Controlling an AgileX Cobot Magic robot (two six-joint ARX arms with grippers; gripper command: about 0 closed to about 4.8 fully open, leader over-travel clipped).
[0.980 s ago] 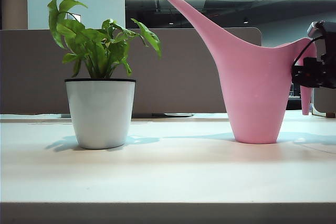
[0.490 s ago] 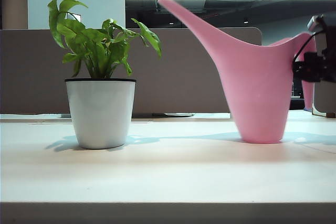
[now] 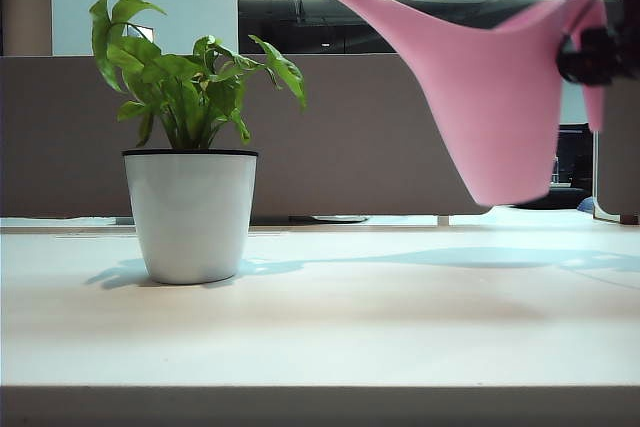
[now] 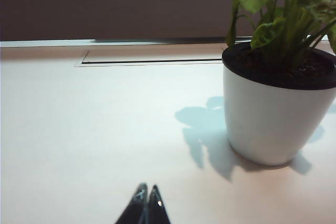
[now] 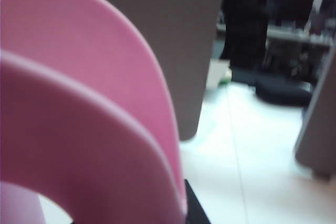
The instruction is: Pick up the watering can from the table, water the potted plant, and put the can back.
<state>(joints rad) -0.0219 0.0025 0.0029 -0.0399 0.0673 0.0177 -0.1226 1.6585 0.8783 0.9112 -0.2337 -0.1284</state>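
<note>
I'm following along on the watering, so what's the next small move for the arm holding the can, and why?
Probably carry the can leftward toward the plant before tipping further. The right claw grips its handle at the right edge, and the can hangs clear of the table. The spout tip sits to the right of the pot, so pouring now would miss. The left claw rests shut, away from it.

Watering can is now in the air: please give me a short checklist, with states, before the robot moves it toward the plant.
1. Watering can clear of the table: ok.
2. Right pincer shut on the can's handle: ok.
3. Spout points toward the potted plant: ok.
4. Spout tip over the pot: not ok, it is beside the leaves, to the right.
5. Left pincer shut, low over the table, apart from the pot: ok.
6. Water inside the can: cannot tell.
</note>
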